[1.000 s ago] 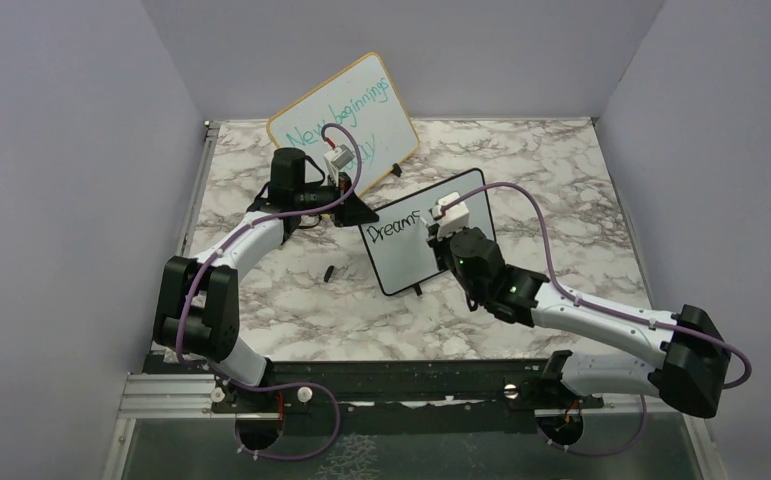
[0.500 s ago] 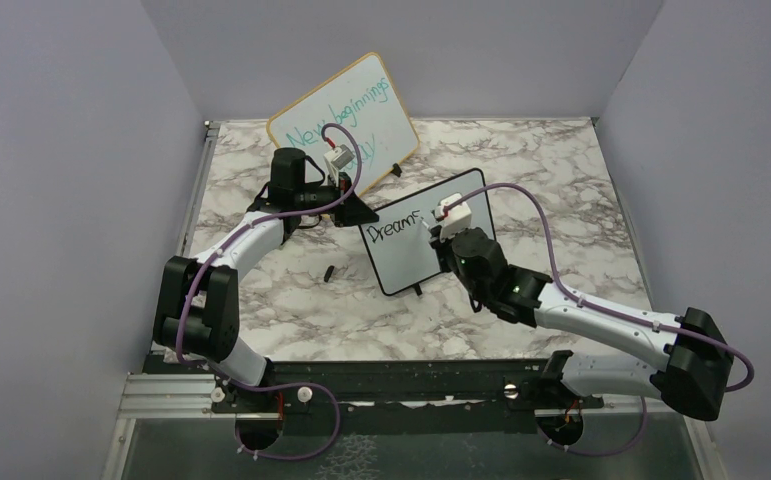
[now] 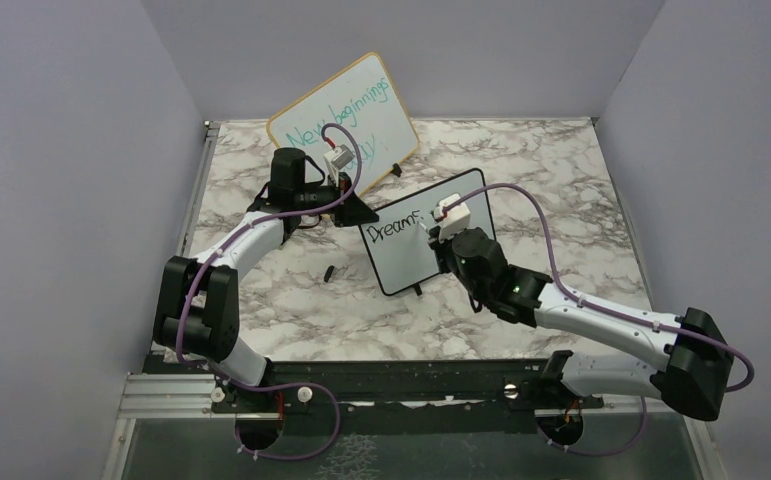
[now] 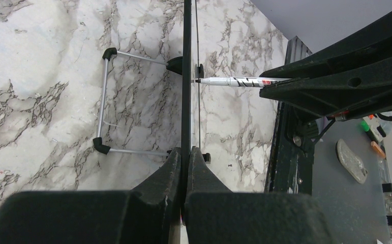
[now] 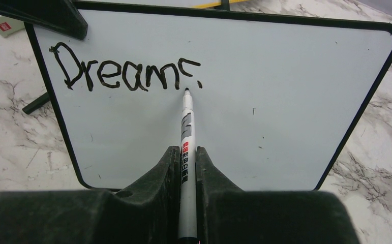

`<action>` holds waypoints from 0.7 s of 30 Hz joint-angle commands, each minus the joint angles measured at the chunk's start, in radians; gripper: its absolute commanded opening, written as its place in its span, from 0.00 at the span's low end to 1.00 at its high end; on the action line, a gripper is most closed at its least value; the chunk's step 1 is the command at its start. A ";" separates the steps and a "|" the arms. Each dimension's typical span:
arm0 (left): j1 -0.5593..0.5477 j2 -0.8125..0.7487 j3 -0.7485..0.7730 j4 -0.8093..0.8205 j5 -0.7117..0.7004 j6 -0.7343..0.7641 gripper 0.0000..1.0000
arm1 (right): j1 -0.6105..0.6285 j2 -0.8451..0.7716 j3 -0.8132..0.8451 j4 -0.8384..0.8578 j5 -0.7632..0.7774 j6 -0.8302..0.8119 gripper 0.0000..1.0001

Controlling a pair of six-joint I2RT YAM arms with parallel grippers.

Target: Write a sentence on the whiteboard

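Marble-patterned table [image 3: 521, 170], and near its middle the whiteboard [image 3: 411, 265] stands on edge, propped from behind by a wire stand [image 4: 102, 101] with little black feet. The left gripper [image 4: 186, 152] is pinched tight on the whiteboard's thin black frame, jaws closed flat against either side of that edge. From above, it has the board by its upper left corner.

Over to the right gripper [image 5: 186, 152]: it is clamped around a marker [image 5: 186, 132], whose white barrel with red and black print runs straight out between the fingers. Its black tip is right at the board's face, just under the end of the first word. The sentence [image 5: 127, 71] so far reads "Dream" in black letters along the top left, followed by a half-formed last letter and a small dot beside it. All the board below and to the right is bare white.

The left wrist view shows the marker meeting the board side-on. Behind, a larger wood-framed board [image 3: 361, 110] carries teal handwriting. A small dark object [image 3: 330, 271] lies on the marble just left of the whiteboard.
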 commanded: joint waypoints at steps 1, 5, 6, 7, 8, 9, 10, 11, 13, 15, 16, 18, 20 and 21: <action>-0.001 0.002 0.001 -0.055 -0.013 0.027 0.00 | -0.004 -0.020 0.015 0.037 0.028 -0.015 0.00; -0.001 0.002 0.001 -0.055 -0.013 0.027 0.00 | -0.004 -0.011 0.019 0.053 0.038 -0.019 0.00; -0.001 0.002 0.001 -0.055 -0.013 0.026 0.00 | -0.004 -0.011 0.018 0.056 0.040 -0.019 0.00; -0.001 0.002 0.001 -0.055 -0.012 0.026 0.00 | -0.004 -0.009 0.018 0.058 0.044 -0.019 0.00; -0.001 0.002 0.001 -0.055 -0.012 0.026 0.00 | -0.004 -0.009 0.019 0.062 0.049 -0.019 0.00; -0.001 0.002 0.001 -0.056 -0.012 0.027 0.00 | -0.004 -0.008 0.018 0.064 0.049 -0.020 0.00; -0.001 0.002 0.001 -0.055 -0.012 0.026 0.00 | -0.004 -0.006 0.020 0.064 0.050 -0.020 0.00; -0.001 0.002 0.001 -0.056 -0.011 0.026 0.00 | -0.004 -0.003 0.021 0.068 0.052 -0.022 0.00; -0.001 0.000 0.001 -0.055 -0.012 0.027 0.00 | -0.004 0.005 0.024 0.072 0.052 -0.024 0.00; -0.001 0.000 0.001 -0.055 -0.011 0.027 0.00 | -0.004 0.012 0.026 0.075 0.051 -0.025 0.00; -0.001 0.000 0.001 -0.055 -0.011 0.027 0.00 | -0.004 0.015 0.027 0.076 0.051 -0.025 0.00; -0.001 0.001 0.001 -0.055 -0.011 0.027 0.00 | -0.003 0.020 0.027 0.078 0.047 -0.025 0.00; -0.001 0.001 0.001 -0.055 -0.011 0.027 0.00 | -0.004 0.024 0.030 0.079 0.047 -0.025 0.00; -0.001 0.000 0.001 -0.055 -0.012 0.027 0.00 | -0.004 0.026 0.030 0.080 0.048 -0.025 0.00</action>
